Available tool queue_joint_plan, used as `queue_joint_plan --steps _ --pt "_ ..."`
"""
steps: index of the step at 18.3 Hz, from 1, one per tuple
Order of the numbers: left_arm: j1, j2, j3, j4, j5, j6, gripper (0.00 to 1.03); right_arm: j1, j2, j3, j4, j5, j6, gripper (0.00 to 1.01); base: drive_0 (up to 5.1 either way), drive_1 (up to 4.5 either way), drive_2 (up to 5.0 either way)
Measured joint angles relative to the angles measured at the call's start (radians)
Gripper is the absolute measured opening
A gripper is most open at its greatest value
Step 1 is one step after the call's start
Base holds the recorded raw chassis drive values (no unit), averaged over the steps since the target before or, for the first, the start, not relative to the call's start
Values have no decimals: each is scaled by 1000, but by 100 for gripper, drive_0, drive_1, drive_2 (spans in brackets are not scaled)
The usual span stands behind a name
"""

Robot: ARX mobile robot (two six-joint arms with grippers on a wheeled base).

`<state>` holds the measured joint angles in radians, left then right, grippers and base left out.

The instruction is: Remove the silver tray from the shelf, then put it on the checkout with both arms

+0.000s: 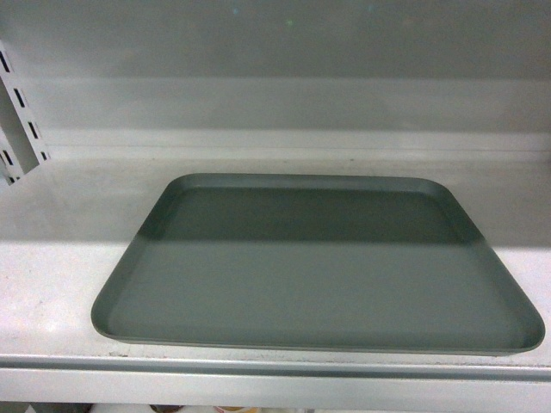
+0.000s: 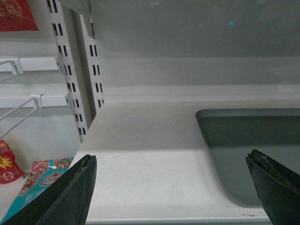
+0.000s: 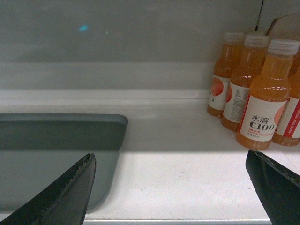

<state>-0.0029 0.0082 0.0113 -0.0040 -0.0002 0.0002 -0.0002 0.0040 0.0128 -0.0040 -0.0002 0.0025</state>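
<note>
The dark grey-green tray (image 1: 318, 267) lies flat on the white shelf (image 1: 60, 258), its front rim close to the shelf's front edge. Neither arm shows in the head view. In the left wrist view my left gripper (image 2: 171, 161) stands open in front of the shelf edge, with the tray's left end (image 2: 243, 140) just inside its right finger and bare shelf (image 2: 145, 154) between the fingers. In the right wrist view my right gripper (image 3: 171, 161) is open too, its left finger over the tray's right end (image 3: 51, 150). Both grippers hold nothing. The checkout is out of view.
Several orange drink bottles (image 3: 260, 89) stand on the shelf right of the tray. A slotted white upright (image 2: 75, 70) bounds the shelf on the left, with wire hooks (image 2: 18, 101) and red packets (image 2: 9, 164) beyond it. The back panel (image 1: 284, 77) is plain grey.
</note>
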Motion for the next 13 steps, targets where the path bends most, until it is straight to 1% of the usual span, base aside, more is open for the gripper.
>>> queue_joint_plan --steps 6,7,8,9,10,11,13 --pt "0 0 0 -1 0 0 98 0 0 0 0 0 0 98 0 0 0" --pt "-62 92 68 -184 -143 -26 98 -1 10 11 -53 -5 8 98 0 0 0" --pt "-100 216 115 -200 -239 -24 98 1 126 35 -76 -20 24 98 0 0 0" --pt "-106 260 118 -143 -253 -19 98 21 216 37 -2 -10 31 98 0 0 0" --pt "-101 319 135 -66 -233 -18 98 59 294 48 92 -14 35 98 0 0 0" --pt "-81 388 146 11 -195 -17 98 81 389 67 187 -16 34 98 0 0 0" --pt "-58 523 154 145 -132 -18 98 86 564 91 341 -34 37 98 0 0 0"
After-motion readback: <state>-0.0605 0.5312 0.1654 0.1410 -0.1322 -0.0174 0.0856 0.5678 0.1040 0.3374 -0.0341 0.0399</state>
